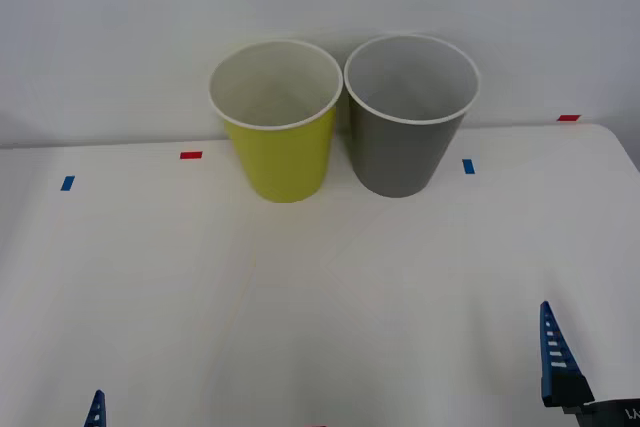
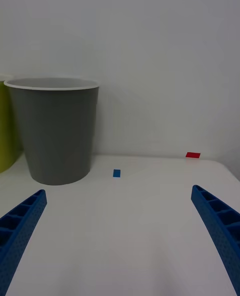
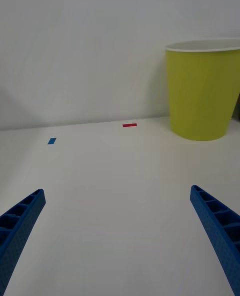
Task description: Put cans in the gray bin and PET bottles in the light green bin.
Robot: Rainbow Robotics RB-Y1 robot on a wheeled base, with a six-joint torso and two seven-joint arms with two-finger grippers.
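1. Side by side at the far edge of the white bench [image 1: 320,297], against the pale wall, stand the light green bin [image 1: 280,137] on the left and the gray bin [image 1: 405,127] on the right, both upright, their white rims just about touching.
2. From above, the front view looks down into both bins: the part of each pale inside that can be seen holds nothing, though the bottoms are not fully visible.
3. By contrast, the right wrist view shows the gray bin [image 2: 56,131] from the side, with a sliver of the green one at the picture's edge; the left wrist view shows the light green bin [image 3: 204,91] the same way.
4. Low at the near right of the bench, the right hand [image 2: 120,236] has its blue ribbed fingers [image 2: 220,226] spread wide, gripping nothing.
5. Likewise, at the near left, the left hand [image 3: 117,236] has its fingers [image 3: 20,221] spread apart and holds nothing.
6. Small tape marks lie on the bench: red tape [image 1: 191,155] and blue tape [image 1: 67,183] left of the bins, another blue piece [image 1: 468,166] and red piece [image 1: 568,118] to the right.
7. Between the hands and the bins lies bare bench.
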